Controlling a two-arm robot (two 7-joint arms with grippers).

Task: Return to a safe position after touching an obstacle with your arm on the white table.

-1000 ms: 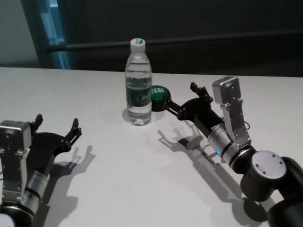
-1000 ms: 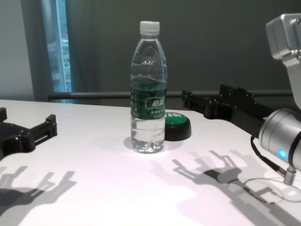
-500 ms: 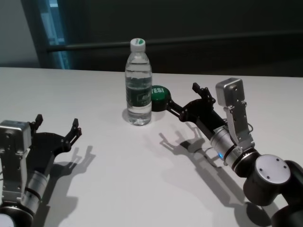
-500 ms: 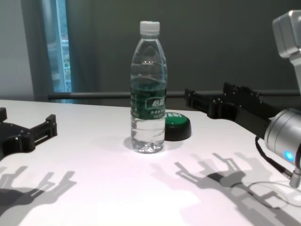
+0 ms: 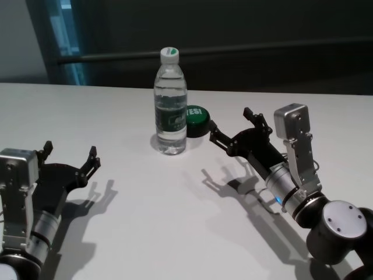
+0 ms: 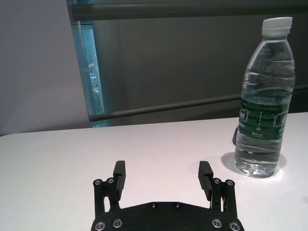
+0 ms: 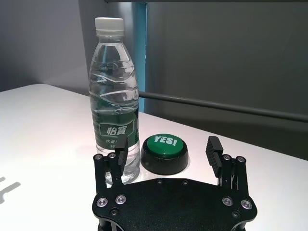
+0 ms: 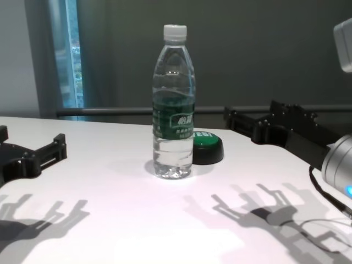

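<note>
The obstacle, a clear water bottle (image 5: 170, 111) with a white cap and a dark green label, stands upright on the white table (image 5: 175, 233) at mid-back. It also shows in the chest view (image 8: 174, 110) and both wrist views (image 6: 263, 106) (image 7: 114, 110). My right gripper (image 5: 229, 121) is open and empty, to the right of the bottle and clear of it, fingers pointing toward it. It hovers a little above the table (image 8: 250, 113). My left gripper (image 5: 70, 149) is open and empty at the near left, far from the bottle (image 6: 162, 166).
A low green button (image 5: 195, 119) marked "YES!" on a black base sits just right of and behind the bottle, straight ahead of my right gripper's fingers (image 7: 163, 151). A dark wall with a rail (image 5: 233, 49) runs behind the table's far edge.
My right arm has drawn back toward the near right, away from the bottle and the button. The bottle still stands upright in the same spot. The left arm has not moved.
</note>
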